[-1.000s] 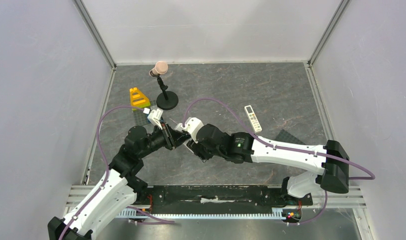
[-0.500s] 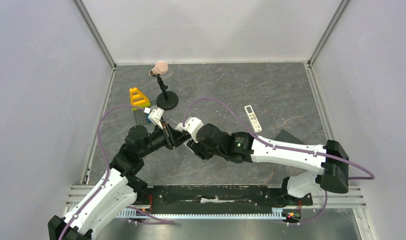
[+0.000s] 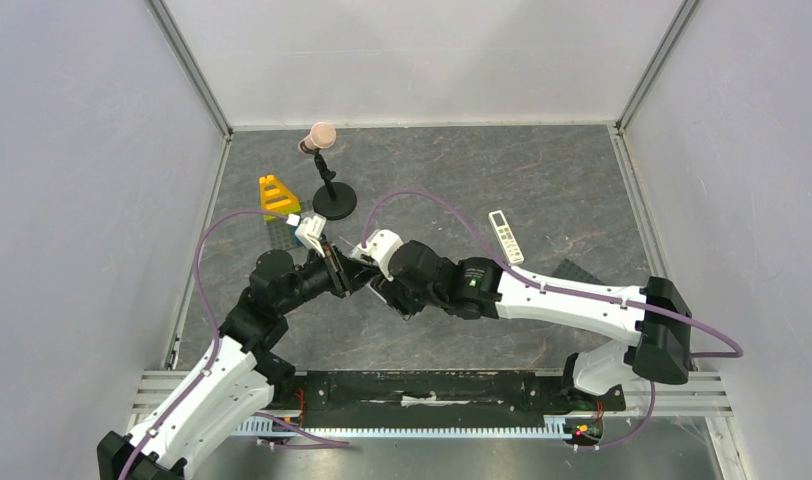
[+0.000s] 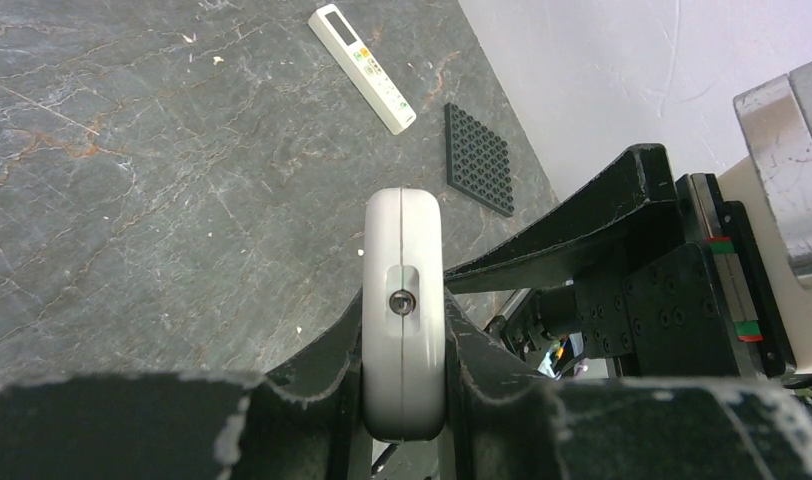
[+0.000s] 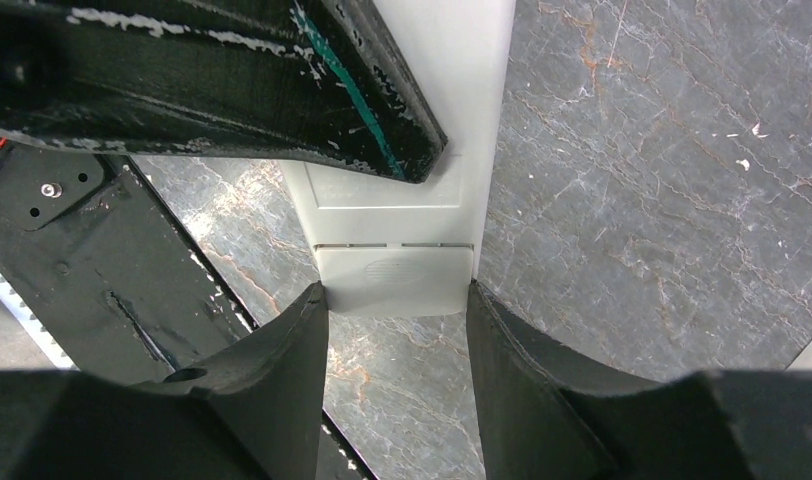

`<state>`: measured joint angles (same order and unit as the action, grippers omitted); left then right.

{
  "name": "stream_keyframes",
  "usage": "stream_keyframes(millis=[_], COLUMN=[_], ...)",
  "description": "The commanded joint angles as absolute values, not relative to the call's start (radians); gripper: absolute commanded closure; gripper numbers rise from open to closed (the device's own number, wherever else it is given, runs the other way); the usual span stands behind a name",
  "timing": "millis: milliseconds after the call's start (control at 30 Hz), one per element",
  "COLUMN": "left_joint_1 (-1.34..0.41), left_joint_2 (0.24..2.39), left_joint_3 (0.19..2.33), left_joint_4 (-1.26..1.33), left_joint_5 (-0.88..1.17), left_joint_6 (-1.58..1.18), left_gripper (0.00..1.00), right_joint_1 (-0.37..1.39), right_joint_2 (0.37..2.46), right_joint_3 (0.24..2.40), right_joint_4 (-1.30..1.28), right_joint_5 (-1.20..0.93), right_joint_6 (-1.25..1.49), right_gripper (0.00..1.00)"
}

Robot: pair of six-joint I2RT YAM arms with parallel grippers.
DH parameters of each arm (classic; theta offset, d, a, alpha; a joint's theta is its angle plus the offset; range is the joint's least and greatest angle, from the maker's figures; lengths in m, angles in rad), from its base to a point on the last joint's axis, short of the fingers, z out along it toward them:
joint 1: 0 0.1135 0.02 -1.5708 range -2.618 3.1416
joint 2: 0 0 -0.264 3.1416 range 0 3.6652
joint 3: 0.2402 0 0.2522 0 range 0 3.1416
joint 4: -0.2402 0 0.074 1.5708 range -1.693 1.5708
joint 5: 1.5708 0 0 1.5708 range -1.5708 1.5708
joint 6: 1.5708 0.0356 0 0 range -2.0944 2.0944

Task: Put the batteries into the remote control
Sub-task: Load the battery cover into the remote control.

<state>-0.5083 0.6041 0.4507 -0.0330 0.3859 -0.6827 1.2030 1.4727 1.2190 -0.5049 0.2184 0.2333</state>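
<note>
Your left pincer (image 4: 404,318) is clamping the remote control (image 4: 403,245) edge-on, with its jaws standing narrow against the two broad faces. Your right pincer (image 5: 395,300) is standing as wide as the remote itself, and its fingertips (image 5: 300,330) are pressing against both long edges at the ribbed cover end of the plain white back. You are holding the remote control in both pincers, raised off the bench (image 4: 132,200) between the two arms. A longer white remote (image 4: 362,67) and a black studded plate (image 4: 479,158) are lying farther off on the bench.
</note>
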Motion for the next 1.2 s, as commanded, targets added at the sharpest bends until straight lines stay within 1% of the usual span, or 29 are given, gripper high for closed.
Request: stream_keyframes(millis=[0, 167, 300, 500, 533, 600, 667, 867, 1033, 1167], left_joint_1=[-0.522, -0.523, -0.521, -0.52, -0.521, -0.52, -0.519, -0.517, -0.506, -0.497], left_joint_2=[0.595, 0.612, 0.638, 0.64, 0.639, 0.637, 0.638, 0.637, 0.644, 0.653], left_joint_3=[0.454, 0.437, 0.418, 0.387, 0.386, 0.391, 0.393, 0.405, 0.403, 0.392], left_joint_4=[0.088, 0.124, 0.177, 0.282, 0.282, 0.281, 0.28, 0.219, 0.176, 0.17], left_joint_5=[0.521, 0.538, 0.568, 0.591, 0.589, 0.583, 0.572, 0.522, 0.48, 0.452], left_joint_6=[-0.745, -0.813, -0.923, -1.055, -1.065, -1.087, -1.111, -1.132, -1.137, -1.168], left_gripper=[0.98, 0.98, 0.98, 0.98, 0.98, 0.98, 0.98, 0.98, 0.98, 0.98], right_joint_1=[1.183, 1.181, 1.181, 1.18, 1.178, 1.177, 1.174, 1.152, 1.145, 1.136], right_joint_2=[1.501, 1.53, 1.563, 1.586, 1.587, 1.585, 1.581, 1.554, 1.514, 1.494], right_joint_3=[1.274, 1.321, 1.357, 1.359, 1.357, 1.348, 1.339, 1.305, 1.286, 1.288], right_joint_4=[-0.447, -0.447, -0.457, -0.475, -0.481, -0.487, -0.492, -0.504, -0.505, -0.516], right_joint_5=[0.239, 0.256, 0.278, 0.279, 0.276, 0.253, 0.239, 0.197, 0.201, 0.211], right_joint_6=[0.249, 0.253, 0.261, 0.278, 0.281, 0.283, 0.287, 0.299, 0.294, 0.286], right_gripper=[0.87, 0.86, 0.85, 0.82, 0.8, 0.71, 0.67, 0.59, 0.5, 0.46])
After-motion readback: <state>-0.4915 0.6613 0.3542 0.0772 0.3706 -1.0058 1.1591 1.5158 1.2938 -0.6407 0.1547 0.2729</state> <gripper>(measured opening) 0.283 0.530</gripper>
